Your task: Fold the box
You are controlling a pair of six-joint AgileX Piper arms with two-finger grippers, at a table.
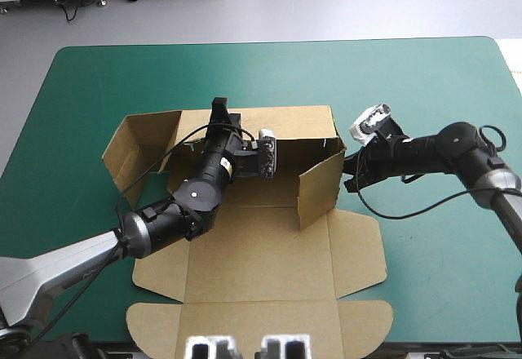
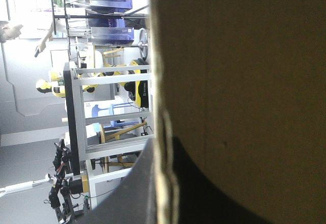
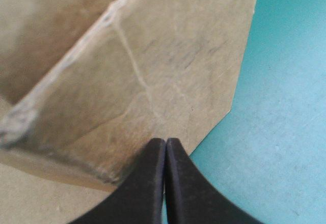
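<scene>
The brown box [image 1: 253, 245] lies partly raised in the middle of the teal-green table. Its back wall [image 1: 289, 124] stands up, and a right side wall [image 1: 320, 189] stands at an angle. The left flap [image 1: 134, 143] leans outward. My left gripper [image 1: 218, 116] reaches over the box floor and is shut on the back wall's top edge. In the left wrist view that board edge [image 2: 159, 81] runs between the left gripper's [image 2: 164, 143] black fingers. My right gripper [image 1: 347, 175] is shut, its tip against the outer face of the right wall [image 3: 168, 66]; the right gripper [image 3: 166, 141] holds nothing.
The lid panel [image 1: 261, 326] and front flaps lie flat toward the table's near edge. Bare teal-green cover [image 1: 440, 253] lies to the right of the box and beyond the back wall. The left arm crosses the box floor from the near left.
</scene>
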